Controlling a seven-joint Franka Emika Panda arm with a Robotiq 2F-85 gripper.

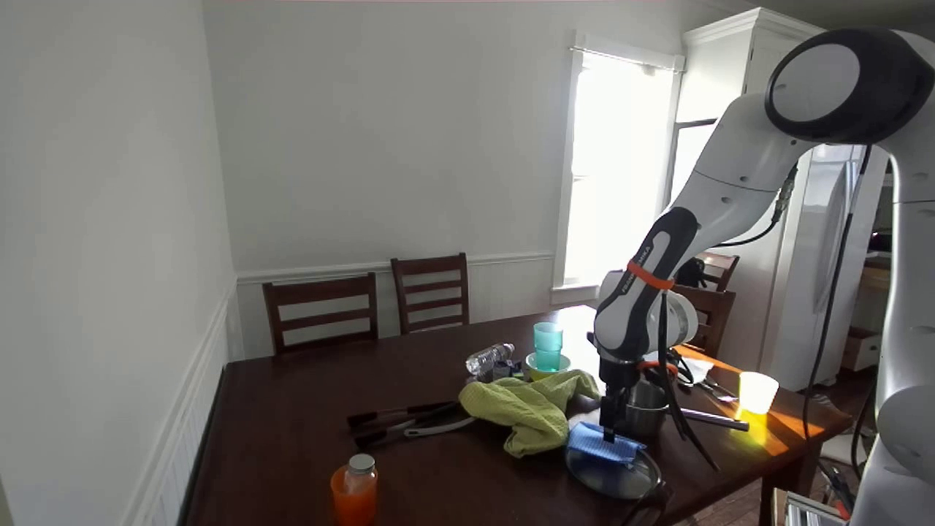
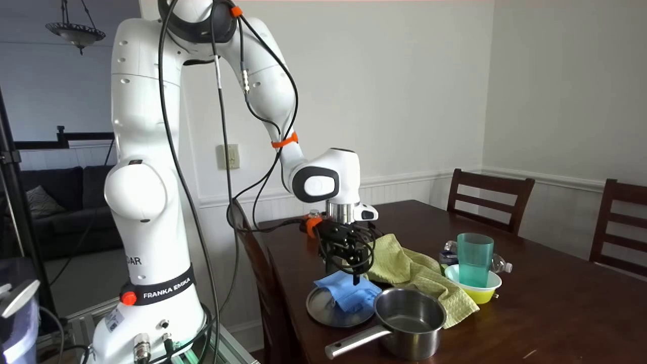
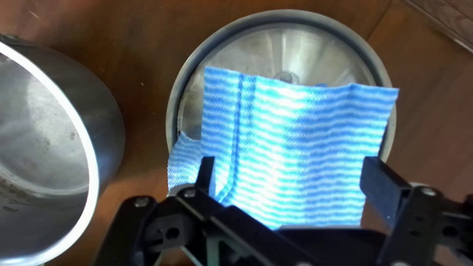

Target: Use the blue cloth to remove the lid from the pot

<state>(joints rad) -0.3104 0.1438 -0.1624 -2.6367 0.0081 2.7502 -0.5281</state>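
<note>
The pot point(image 2: 417, 337) stands uncovered on the table point(image 2: 546, 313), and the lid point(image 2: 322, 309) lies just to its left in an exterior view, so the removal itself looks done. The cloth point(image 3: 295, 147) lies over the near part of the lid in the wrist view, reaching past its rim at left and right. The gripper point(image 3: 286, 175) hangs there with its fingers spread well apart, near the cloth's left and right edges, clamped on nothing; whether they touch it I cannot tell. What is left, I judge, is only to lift clear. By count: one pot, one lid, one cloth, one towel point(image 2: 412, 275), one bowl point(image 2: 480, 296), perhaps two nested, with one teal cup point(image 2: 474, 258) in it, and one bottle point(image 1: 486, 360). In an exterior view, one orange cup point(image 1: 356, 510) at near left holds one jar point(image 1: 360, 475), one pale cup point(image 1: 758, 392) stands at right, and two chairs point(image 1: 321, 289) show at far left; the utensils point(image 1: 438, 427) overlap too much to count.
</note>
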